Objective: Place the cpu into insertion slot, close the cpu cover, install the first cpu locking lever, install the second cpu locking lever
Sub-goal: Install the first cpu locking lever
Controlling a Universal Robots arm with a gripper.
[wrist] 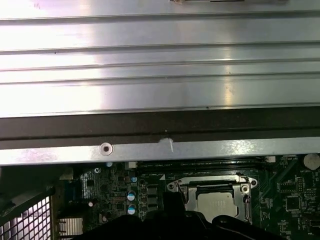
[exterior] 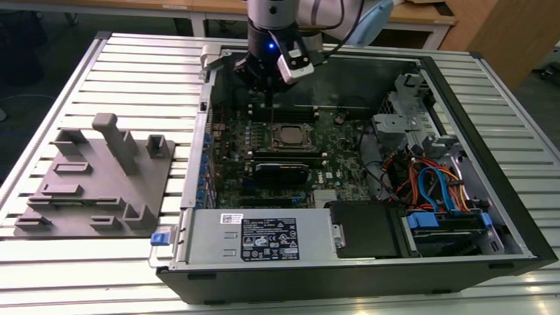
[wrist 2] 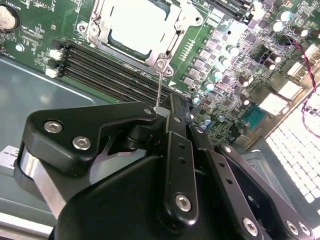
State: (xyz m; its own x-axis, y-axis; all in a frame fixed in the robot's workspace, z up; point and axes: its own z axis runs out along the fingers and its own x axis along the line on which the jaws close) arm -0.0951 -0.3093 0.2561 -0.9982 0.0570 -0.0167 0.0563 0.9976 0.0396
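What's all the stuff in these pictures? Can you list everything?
table: one, silvery slats, under everything
computer case: one, black, open, lying on the table
circuit board: one, green, inside the case
chip: one, silvery, mid-board
metal frame: one, silver, around the chip
thin lever: one, silver, from the frame's corner to the gripper's tip
long slots: several, black, beside the chip
block tray: one, grey, on the table at the exterior view's left
labelled box: one, silver, along the case's near wall
cables: a bundle, orange and blue, at the exterior view's right
arm: one, above the case
gripper: one, black, over the board
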